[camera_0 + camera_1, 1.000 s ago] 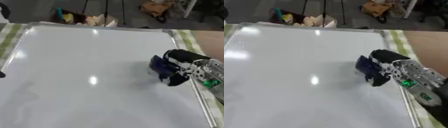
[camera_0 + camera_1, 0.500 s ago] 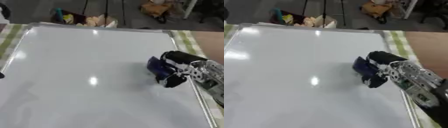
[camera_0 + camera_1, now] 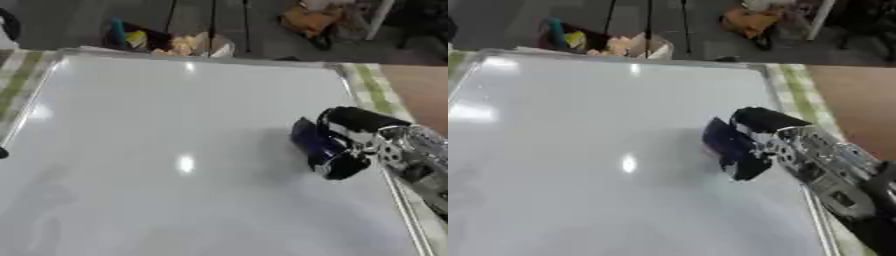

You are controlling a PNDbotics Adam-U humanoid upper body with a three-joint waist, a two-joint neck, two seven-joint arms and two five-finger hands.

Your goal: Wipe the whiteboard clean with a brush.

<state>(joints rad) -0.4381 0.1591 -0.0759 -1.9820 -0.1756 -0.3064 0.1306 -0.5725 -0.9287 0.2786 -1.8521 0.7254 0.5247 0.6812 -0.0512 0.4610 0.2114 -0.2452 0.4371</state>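
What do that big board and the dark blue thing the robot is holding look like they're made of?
The whiteboard looks like glossy coated panel, likely enamel or melamine: ceiling lights mirror off it; its edge seems a pale metal frame. The brush, clasped in the right hand, looks like dark-blue plastic or felt; some shine shows, but I can't tell which.

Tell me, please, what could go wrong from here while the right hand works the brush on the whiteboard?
The right hand holds the dark blue brush close to the whiteboard's right frame; a stroke outward could catch that frame. The brush looks gripped at one end, so it might tilt and wipe unevenly. Faint grey smudges at lower left lie far from the hand and could get missed.
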